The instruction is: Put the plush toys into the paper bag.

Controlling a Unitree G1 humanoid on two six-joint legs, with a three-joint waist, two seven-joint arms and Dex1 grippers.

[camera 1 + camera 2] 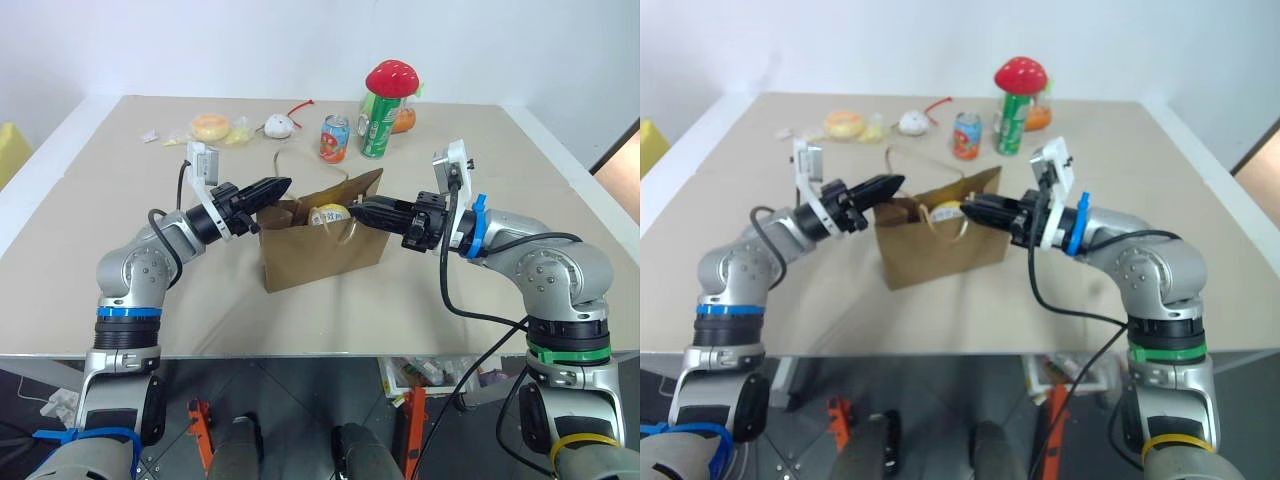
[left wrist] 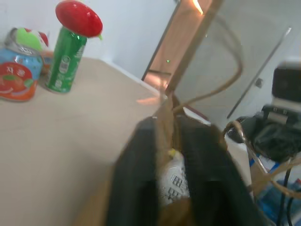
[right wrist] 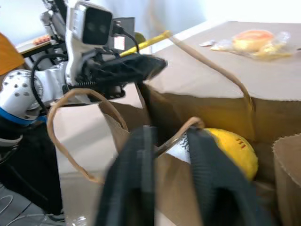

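I have the paper bag (image 1: 320, 245) standing upright near the middle of the table (image 1: 100, 160), mouth up, with a gripper at each end of its rim. The left gripper (image 1: 278, 187) has its fingers slightly parted astride the bag's left edge, and the right gripper (image 1: 362, 212) stands likewise parted over the right edge by a cord handle (image 3: 178, 134); neither is clamped on a toy. The white-and-yellow plush ball (image 1: 328, 214) already lies inside, directly between the two fingertips and a little nearer the right one. The brown bear I cannot make out; it may sit deeper in the bag. My guess is the next move is simply drawing both arms outward along the bag's long axis.
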